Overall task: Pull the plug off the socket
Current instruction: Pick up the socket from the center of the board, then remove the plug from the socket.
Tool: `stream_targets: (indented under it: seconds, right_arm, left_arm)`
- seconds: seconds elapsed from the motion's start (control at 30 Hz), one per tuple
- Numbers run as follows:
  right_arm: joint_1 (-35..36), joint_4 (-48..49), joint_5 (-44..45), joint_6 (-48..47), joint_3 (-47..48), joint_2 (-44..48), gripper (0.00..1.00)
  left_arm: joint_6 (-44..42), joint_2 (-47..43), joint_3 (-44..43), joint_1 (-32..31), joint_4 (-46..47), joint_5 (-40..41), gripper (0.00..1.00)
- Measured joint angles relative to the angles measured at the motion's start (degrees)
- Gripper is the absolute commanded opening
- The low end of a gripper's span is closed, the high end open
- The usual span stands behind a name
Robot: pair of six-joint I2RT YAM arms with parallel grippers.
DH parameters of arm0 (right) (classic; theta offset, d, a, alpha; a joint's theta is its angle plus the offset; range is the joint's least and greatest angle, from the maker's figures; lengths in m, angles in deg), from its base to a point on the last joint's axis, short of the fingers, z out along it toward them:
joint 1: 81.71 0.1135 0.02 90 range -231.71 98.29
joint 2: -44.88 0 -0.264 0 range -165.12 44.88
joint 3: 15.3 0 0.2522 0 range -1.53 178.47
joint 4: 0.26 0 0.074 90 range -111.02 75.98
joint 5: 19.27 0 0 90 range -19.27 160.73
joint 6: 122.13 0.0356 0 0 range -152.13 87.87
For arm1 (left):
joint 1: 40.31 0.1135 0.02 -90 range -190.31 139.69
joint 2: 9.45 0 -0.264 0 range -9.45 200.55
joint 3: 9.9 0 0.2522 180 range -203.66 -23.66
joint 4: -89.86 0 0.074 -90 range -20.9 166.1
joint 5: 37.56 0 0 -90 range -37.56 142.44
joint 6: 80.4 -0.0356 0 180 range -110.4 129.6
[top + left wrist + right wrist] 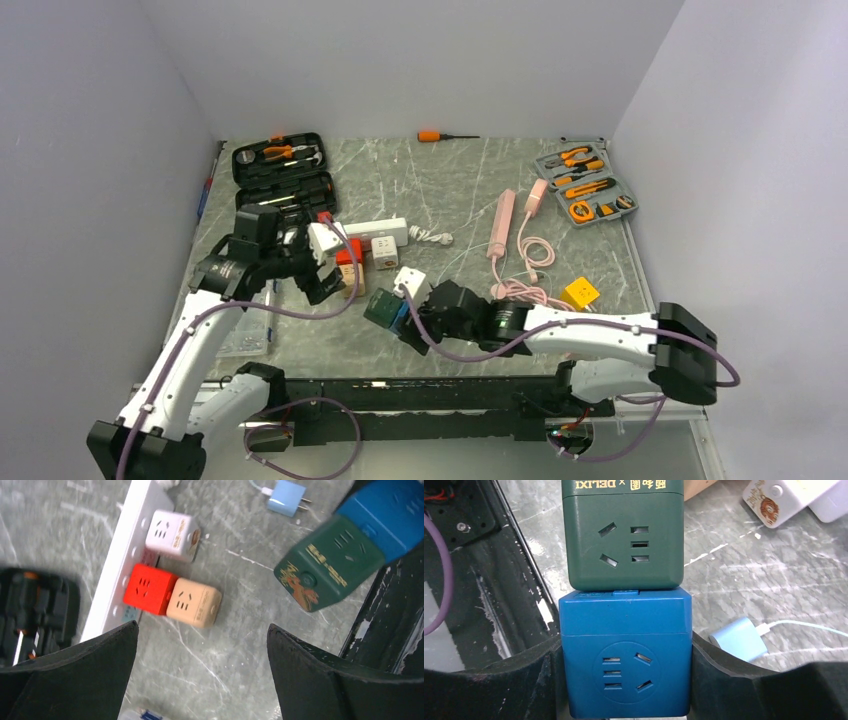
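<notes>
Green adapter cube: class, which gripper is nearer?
Right. The right gripper grips the blue cube joined to the green adapter cube; the left gripper hangs open, apart, near the red cube.

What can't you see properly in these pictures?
- Right wrist view: green cube cut off by top edge; pins joining it to the blue cube hidden between them.
- Left wrist view: black tool case blurred, cut by left edge.
- Top view: tools in grey case too small.

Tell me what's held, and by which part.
The right claw clamps the blue cube by its opposite sides; the green cube joined to it is ungripped; the left claw holds nothing.
</notes>
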Motion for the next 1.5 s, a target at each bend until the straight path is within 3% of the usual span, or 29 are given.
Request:
stream_targets:
  seconds: [0.33, 0.57, 0.77, 0.97, 1.4, 1.5]
  right_arm:
    - [-11.15, -13.11, -7.39, 3.76, 1.88, 8.41, 0.00]
    - [-12.94, -18.86, -12.61, 4.57, 9.49, 9.20, 0.00]
    - [-13.77, -20.50, -17.88, 5.90, 16.83, 4.83, 0.00]
    - [-13.97, -21.24, -20.76, 6.86, 17.70, 2.25, 0.00]
    - [-14.23, -21.27, -25.57, 8.22, 19.37, 0.98, 0.00]
    - [-14.23, -21.05, -26.47, 8.44, 19.52, 0.85, 0.00]
  left_arm:
    - [-18.84, 0.46, -6.97, -8.02, -3.61, 0.46, 0.99]
    - [-34.51, -15.21, 2.03, -20.28, 3.50, 5.16, 0.99]
    - [-42.71, -17.33, 10.49, -31.47, 11.69, 11.06, 0.99]
    - [-46.58, -16.65, 12.72, -37.92, 14.84, 16.68, 0.99]
    - [-48.89, -14.69, 15.78, -42.47, 21.16, 22.75, 0.99]
    - [-48.83, -13.97, 15.82, -42.75, 22.12, 23.56, 0.91]
